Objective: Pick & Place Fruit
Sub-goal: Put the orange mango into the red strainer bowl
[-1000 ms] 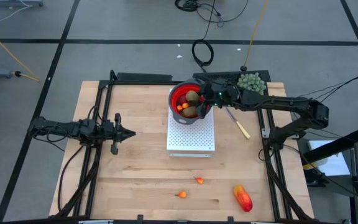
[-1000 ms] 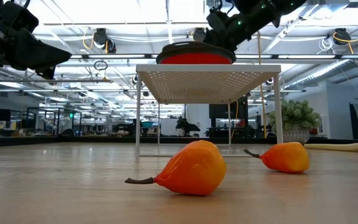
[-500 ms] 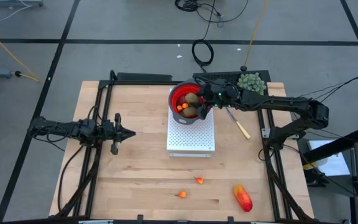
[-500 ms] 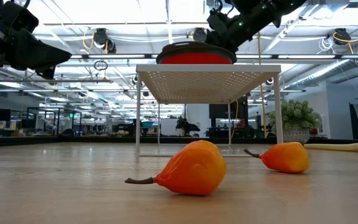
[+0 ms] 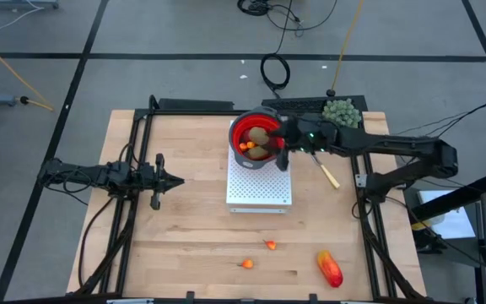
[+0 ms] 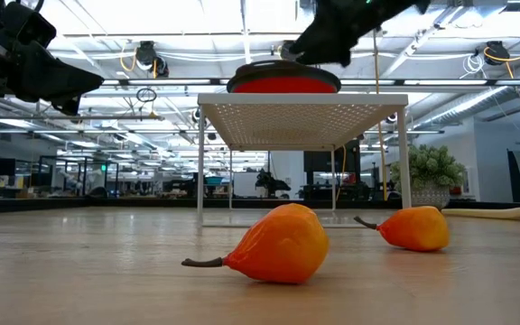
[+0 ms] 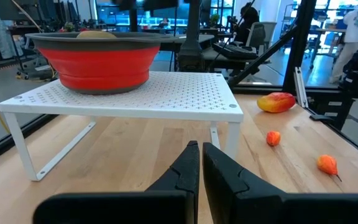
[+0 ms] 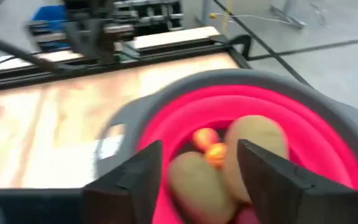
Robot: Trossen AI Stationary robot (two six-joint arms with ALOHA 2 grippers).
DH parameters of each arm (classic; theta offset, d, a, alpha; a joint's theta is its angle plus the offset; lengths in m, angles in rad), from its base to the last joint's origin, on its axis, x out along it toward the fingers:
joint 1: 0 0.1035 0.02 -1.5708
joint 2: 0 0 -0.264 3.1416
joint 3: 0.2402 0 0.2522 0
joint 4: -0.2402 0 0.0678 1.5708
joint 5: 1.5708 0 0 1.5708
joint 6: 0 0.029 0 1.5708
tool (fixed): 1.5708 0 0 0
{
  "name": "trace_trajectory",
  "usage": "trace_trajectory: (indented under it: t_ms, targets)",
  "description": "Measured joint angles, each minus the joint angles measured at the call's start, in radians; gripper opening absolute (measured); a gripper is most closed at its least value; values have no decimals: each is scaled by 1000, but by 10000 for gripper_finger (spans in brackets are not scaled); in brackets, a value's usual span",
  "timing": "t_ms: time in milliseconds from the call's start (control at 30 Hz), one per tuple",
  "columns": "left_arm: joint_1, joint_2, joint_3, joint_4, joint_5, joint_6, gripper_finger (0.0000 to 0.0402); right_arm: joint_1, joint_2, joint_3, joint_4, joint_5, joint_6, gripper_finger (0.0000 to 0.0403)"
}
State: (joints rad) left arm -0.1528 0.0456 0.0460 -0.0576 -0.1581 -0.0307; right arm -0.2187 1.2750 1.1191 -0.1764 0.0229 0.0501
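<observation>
Most of the fruit sits in a red collapsible bowl [image 5: 254, 138] with a grey rim, on the far end of a white perforated shelf riser [image 5: 260, 181] in the middle of the wooden table [image 5: 184, 228]; inside it the right wrist view shows two brown-green ovals [image 8: 253, 155] side by side and two tiny orange pieces [image 8: 211, 145] wedged between them; three more pieces lie loose on the table's near side, a small orange pear-shaped fruit [image 5: 247, 263] with a stem, a second small one [image 5: 270, 245] just beyond it (the low view shows both lying on their sides, well apart from the riser's legs), and a larger red-orange oblong [image 5: 330, 268] off toward the right corner; the right gripper [image 5: 280, 153] hangs over the bowl's right rim, its two dark fingers [image 8: 143, 177] spread apart with nothing between them, the fruit in the bowl showing through the gap; the left gripper [image 5: 175, 180] waits well above the table's left side, pointed at the riser, its fingers [image 7: 191, 168] pressed together on nothing; a yellow-handled knife [image 5: 325, 171] lies on the table right of the riser, under the right arm, and a green spiky ball plant [image 5: 342, 111] stands at the far right corner
</observation>
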Motion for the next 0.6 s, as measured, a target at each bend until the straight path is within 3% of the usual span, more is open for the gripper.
trace_trajectory:
  t_ms: [400, 600]
  targets:
    - [0, 0, 0, 0, 1, 2, 19, 301, -130, 0, -339, 26, 58, 14]
    - [0, 0, 0, 0, 1, 7, 19, 461, -143, 0, -465, 86, 117, 11]
